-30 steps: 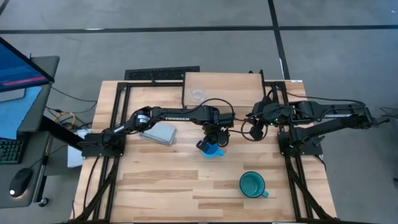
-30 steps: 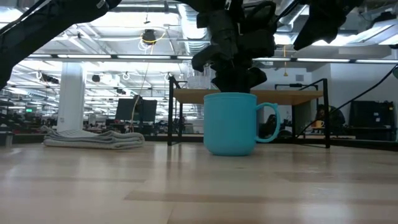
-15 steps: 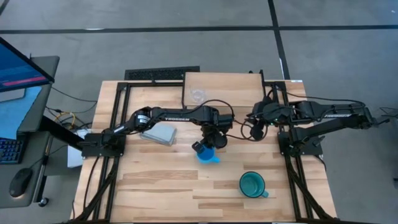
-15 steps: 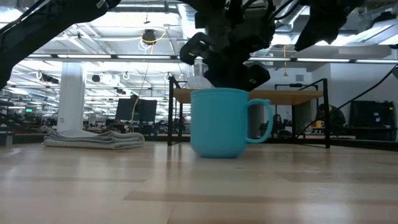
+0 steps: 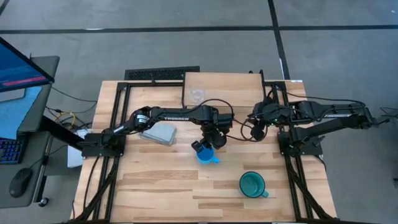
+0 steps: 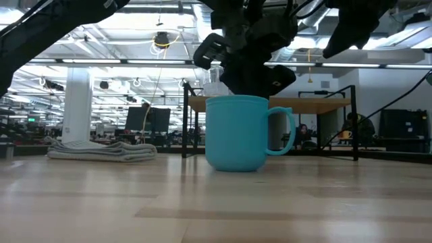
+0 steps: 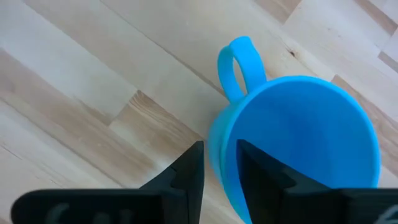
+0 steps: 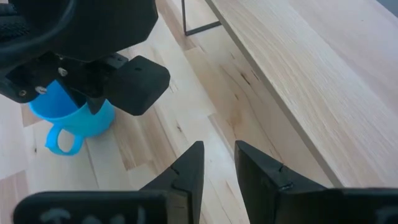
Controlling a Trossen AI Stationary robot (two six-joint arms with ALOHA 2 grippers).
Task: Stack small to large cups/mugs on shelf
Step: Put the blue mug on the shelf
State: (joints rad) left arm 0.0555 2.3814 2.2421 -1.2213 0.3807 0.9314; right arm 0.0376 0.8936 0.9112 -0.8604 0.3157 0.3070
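The bright blue mug stands on the plank table near its middle, also in the low view. My left gripper is above it, part open around its rim. The tiny clear glass cup stands on the light-wood shelf at the far edge. The teal-green mug stands upright near the front right. My right gripper hovers empty to the right of the blue mug, in front of the shelf, its fingers a narrow gap apart. My left gripper is loosely around the blue mug's rim wall, close beside the handle. One finger is inside the mug and one is outside. The fingers come from above, pointing down. The mug is upright, its base on the table.
A folded grey cloth lies on the table to the left of the blue mug. The shelf's black legs stand at its front corners. Bare planks lie between the blue mug and the teal-green mug.
My left gripper has moved a little toward the table's near edge and left, and has let go of the blue mug. The mug has gone with it, upright, and has turned slightly, so that its handle points more toward the near edge.
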